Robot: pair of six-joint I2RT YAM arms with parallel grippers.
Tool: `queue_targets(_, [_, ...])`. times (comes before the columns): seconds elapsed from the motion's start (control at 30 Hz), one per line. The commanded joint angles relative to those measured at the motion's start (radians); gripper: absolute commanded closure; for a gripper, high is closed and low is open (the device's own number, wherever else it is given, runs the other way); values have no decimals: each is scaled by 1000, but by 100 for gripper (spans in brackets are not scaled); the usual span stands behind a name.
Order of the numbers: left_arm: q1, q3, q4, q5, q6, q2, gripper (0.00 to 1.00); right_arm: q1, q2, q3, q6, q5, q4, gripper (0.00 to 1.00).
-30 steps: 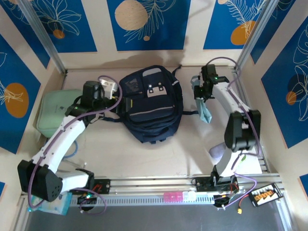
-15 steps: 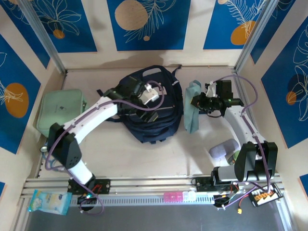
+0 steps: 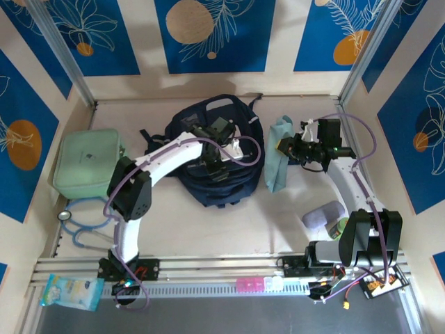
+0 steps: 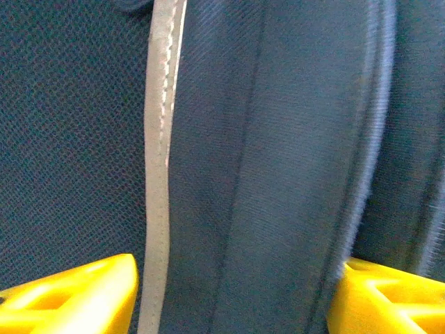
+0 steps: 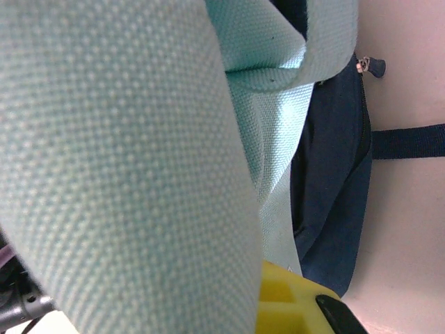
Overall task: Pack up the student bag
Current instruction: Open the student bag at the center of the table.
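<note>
Left tool (image 3: 217, 165): jaws partly spread, straddling the front fabric of the backpack (image 3: 240, 186), which lies mid-tabletop (image 3: 208, 229) toward 12 o'clock. Right tool (image 3: 281, 145): clamped on a pale green cloth (image 3: 277, 167) hanging at the backpack's 3 o'clock. Backpack contents: cannot tell.

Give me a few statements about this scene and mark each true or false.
1. The right end effector grips a teal cloth. True.
2. The student bag is bright red. False: it is navy blue.
3. The left end effector has its jaws apart over the bag's fabric. True.
4. The mint-green case lies right of the bag. False: it lies to the bag's left.
5. The stethoscope rests on the bag. False: it lies on the table, near the case.
</note>
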Motion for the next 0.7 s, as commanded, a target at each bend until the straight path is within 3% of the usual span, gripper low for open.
queue_targets(0.0, [-3, 52, -55, -85, 47, 40, 39, -13, -26, -12, 28, -62, 25, 91])
queue_targets(0.17, [-2, 114, -61, -126, 28, 65, 67, -25, -35, -14, 39, -67, 20, 91])
queue_targets(0.37, [-2, 151, -44, -73, -2, -5, 100, -58, -80, -53, 70, -68, 52, 91])
queue_targets(0.53, [-3, 170, -10, -82, -11, -81, 100, -127, -157, -121, 106, -75, 143, 91])
queue_targets(0.67, [-2, 173, 107, -136, -96, -162, 100, -156, -194, -149, 131, -109, 181, 91])
